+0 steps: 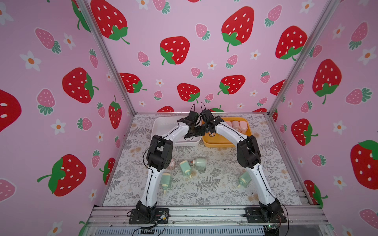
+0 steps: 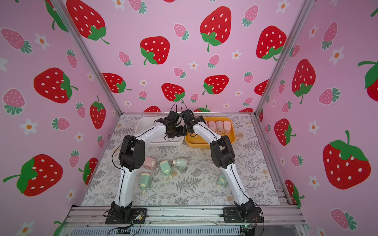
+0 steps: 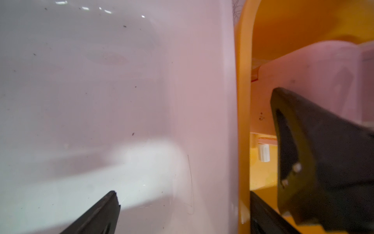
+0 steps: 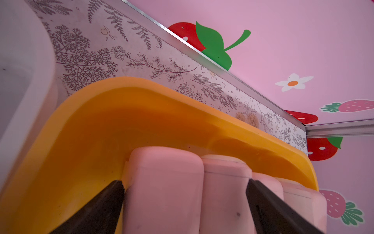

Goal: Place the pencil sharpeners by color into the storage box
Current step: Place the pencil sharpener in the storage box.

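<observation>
Nearest my bases, four mint green pencil sharpeners [image 1: 185, 167] lie loose on the table [image 1: 214, 196], plus one pink sharpener [image 2: 150, 162] by my left elbow. Further back, my left end effector [image 3: 183, 194] hangs wide open and empty over the white box's [image 1: 157, 122] right edge. My right end effector [image 4: 183, 182] is spread open inside the orange box [image 1: 216, 144], straddling part of the row of pink sharpeners [image 1: 237, 125] without squeezing.

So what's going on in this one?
A colour sort is under way. The right gripper, open, is down in the orange bin at the row of pink sharpeners. The left gripper, also open, hangs over the white bin, which looks empty. Four mint green sharpeners and one loose pink sharpener lie on the table.
</observation>
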Motion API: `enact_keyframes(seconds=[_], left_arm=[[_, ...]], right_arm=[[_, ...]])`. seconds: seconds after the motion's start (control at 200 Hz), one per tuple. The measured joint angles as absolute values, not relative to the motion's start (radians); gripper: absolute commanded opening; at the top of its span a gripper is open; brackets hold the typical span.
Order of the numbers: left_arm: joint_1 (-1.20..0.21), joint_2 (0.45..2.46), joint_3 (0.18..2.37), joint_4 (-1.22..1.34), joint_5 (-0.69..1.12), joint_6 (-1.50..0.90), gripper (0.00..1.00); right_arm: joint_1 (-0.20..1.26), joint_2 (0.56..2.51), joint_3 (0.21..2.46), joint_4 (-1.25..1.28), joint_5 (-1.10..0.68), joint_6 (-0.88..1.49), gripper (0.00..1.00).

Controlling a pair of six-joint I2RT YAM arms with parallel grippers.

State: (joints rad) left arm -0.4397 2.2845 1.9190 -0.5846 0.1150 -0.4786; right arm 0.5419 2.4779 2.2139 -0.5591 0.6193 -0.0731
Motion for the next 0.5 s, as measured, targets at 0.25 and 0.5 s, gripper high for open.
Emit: enact_keyframes(seconds=[0.25,0.5], left_arm=[[-0.439,2.284,1.904,-0.568,0.123,-0.479,1.00],[-0.433,2.284,1.894,-0.554,0.139,-0.479,1.00]], right_arm=[[0.547,2.507,2.227,-0.534,0.668,-0.114,1.00],[0.550,2.513,2.226,-0.520,0.696,-0.140,1.00]])
